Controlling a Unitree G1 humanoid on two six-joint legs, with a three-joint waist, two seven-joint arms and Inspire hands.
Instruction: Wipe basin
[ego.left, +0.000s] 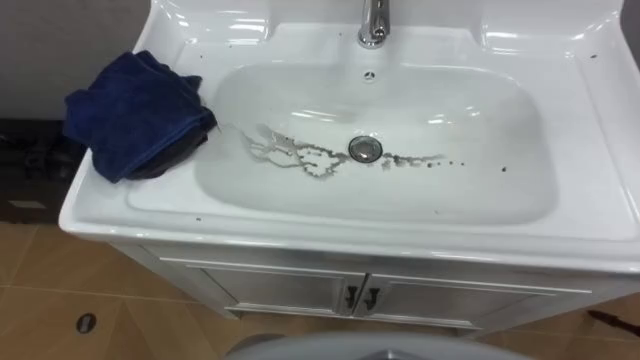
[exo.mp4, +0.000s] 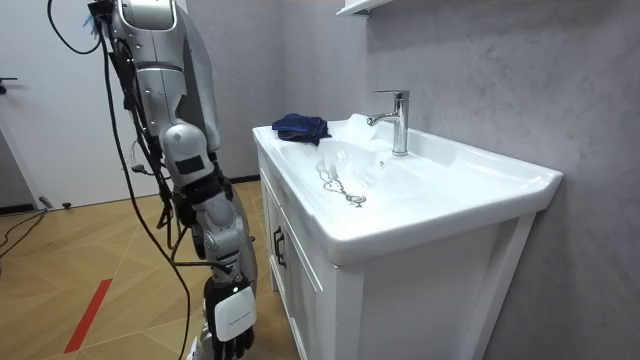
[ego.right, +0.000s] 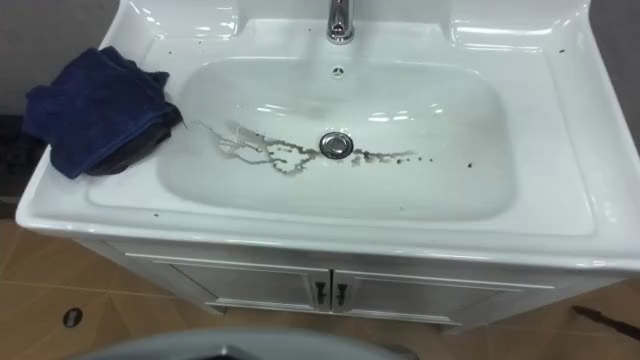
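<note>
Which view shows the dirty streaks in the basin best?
The left eye view: it looks straight down into the basin, so the streaks show in full, running left and right of the drain. The right eye view shows them almost as well. The room view shows them side-on, as a small squiggle.

Right hand (exo.mp4: 229, 336) low at side
</note>
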